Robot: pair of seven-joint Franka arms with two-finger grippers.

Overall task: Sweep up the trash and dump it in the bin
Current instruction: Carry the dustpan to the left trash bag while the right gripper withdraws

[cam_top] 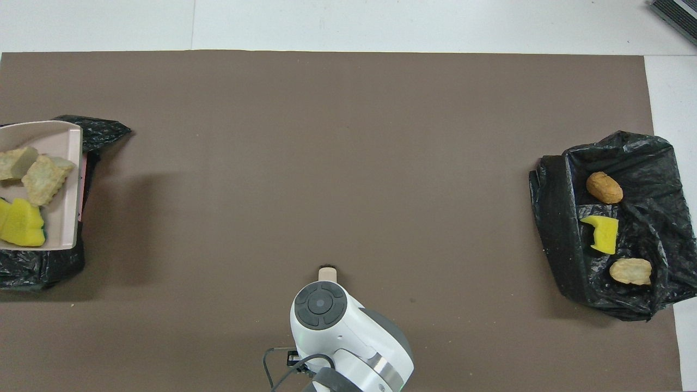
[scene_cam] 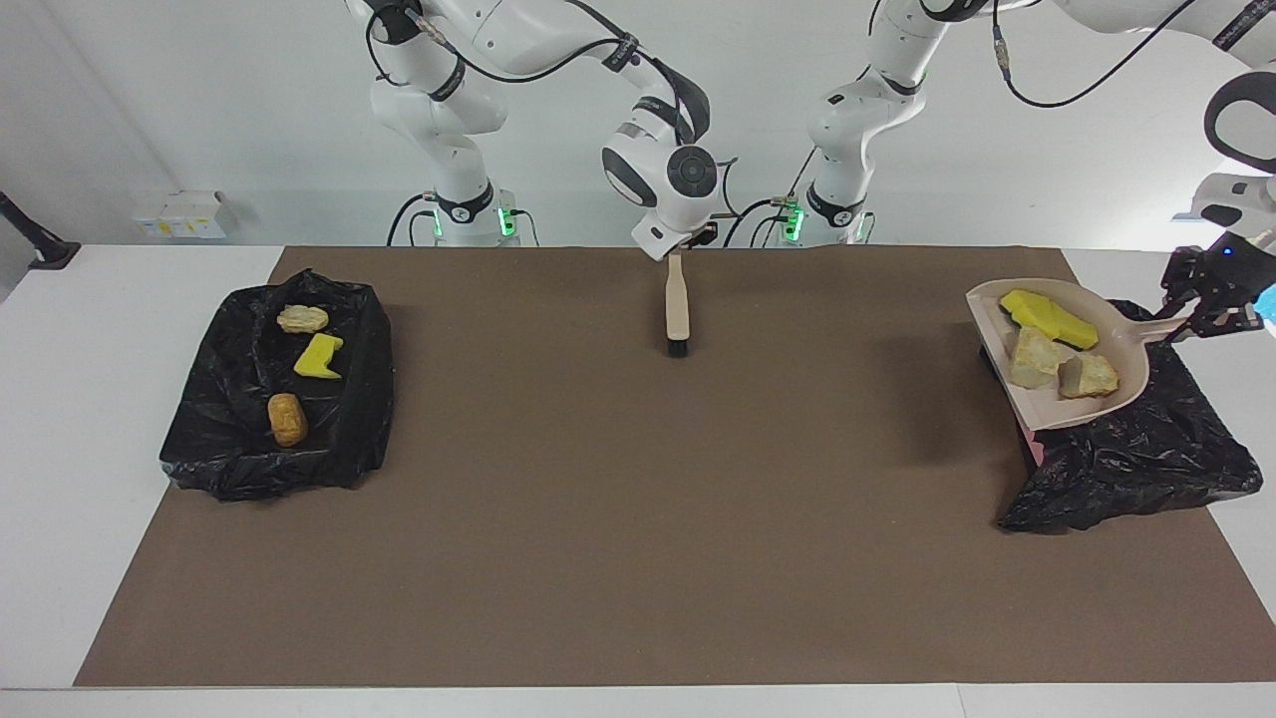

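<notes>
Facing view: dustpan (scene_cam: 1047, 384) with trash (scene_cam: 1052, 344) is held over black bag (scene_cam: 1136, 459) at desk (scene_cam: 120, 299) edge, handle clamped by left end effector (scene_cam: 1201, 314). Brush (scene_cam: 677, 309) hangs at right end effector (scene_cam: 688, 244); fingers' state cannot be told. Overhead view: wide bare mat (cam_top: 326, 163) is left mid-desk; other scraps (cam_top: 601, 231) sit in second bag (cam_top: 566, 261).
</notes>
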